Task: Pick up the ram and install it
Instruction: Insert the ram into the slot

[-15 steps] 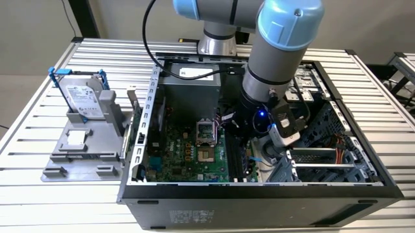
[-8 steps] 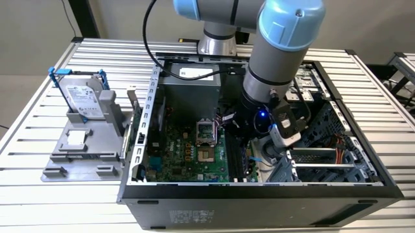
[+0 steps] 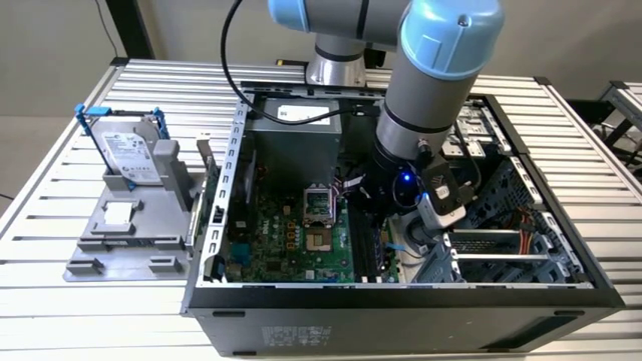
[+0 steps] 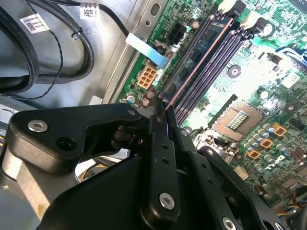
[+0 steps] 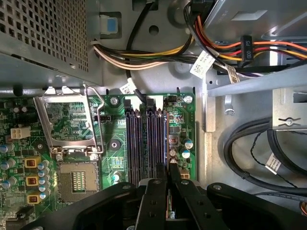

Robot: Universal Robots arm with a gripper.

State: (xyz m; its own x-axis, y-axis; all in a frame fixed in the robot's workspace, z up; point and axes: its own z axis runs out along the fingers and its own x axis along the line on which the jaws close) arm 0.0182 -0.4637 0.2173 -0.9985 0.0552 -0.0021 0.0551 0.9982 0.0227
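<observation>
The ram (image 4: pixel 201 60) shows edge-on as a thin dark stick with a coppery rim, and my gripper (image 4: pixel 160 112) is shut on its near end. It lies lengthwise over the outermost of the black memory slots (image 4: pixel 211 72), very close to it; whether it is seated I cannot tell. In the first wrist view the ram (image 5: pixel 169 199) is pinched between the two black fingers (image 5: pixel 152 201), lined up with the slots (image 5: pixel 144 139). In the exterior view my gripper (image 3: pixel 381 229) reaches down inside the open computer case (image 3: pixel 401 304), over the motherboard (image 3: pixel 286 233).
An open CPU socket (image 5: pixel 76 177) lies beside the slots. Cable bundles (image 5: pixel 249 143) and a drive cage (image 3: pixel 501 226) crowd the far side of the ram. The power supply (image 3: pixel 291 128) sits at the case's back. A silver hard drive with blue rails (image 3: pixel 131 154) stands on a grey fixture outside.
</observation>
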